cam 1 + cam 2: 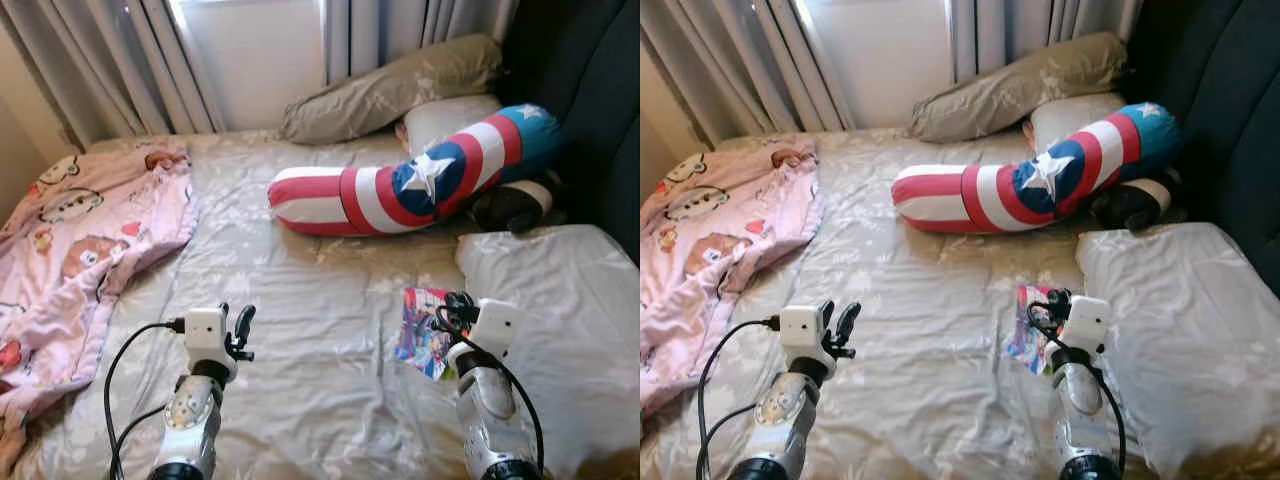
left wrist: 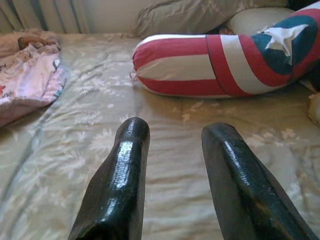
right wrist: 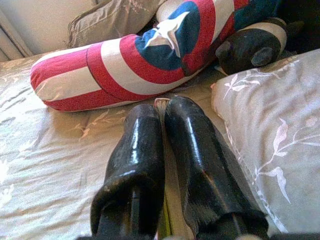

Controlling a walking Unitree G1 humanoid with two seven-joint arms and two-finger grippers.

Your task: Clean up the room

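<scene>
Bed (image 1: 300, 330) takes up most of what you're looking at, covered in a beige floral sheet. A pink cartoon blanket (image 1: 80, 240) is bunched along your left side, and a pale pillow lies flat on your right. Across the far half lies a long red, white and blue shield-print bolster (image 1: 410, 185), with a grey-green pillow (image 1: 390, 90) behind it by the curtains (image 1: 110, 60). A small colourful booklet (image 1: 425, 328) is held up off the sheet just left of the pillow. Your right gripper (image 3: 161, 107) has its fingers pinched nearly together on the booklet's thin edge. Your left gripper (image 2: 172, 135) hovers over bare sheet, fingers spread apart and holding nothing.
</scene>
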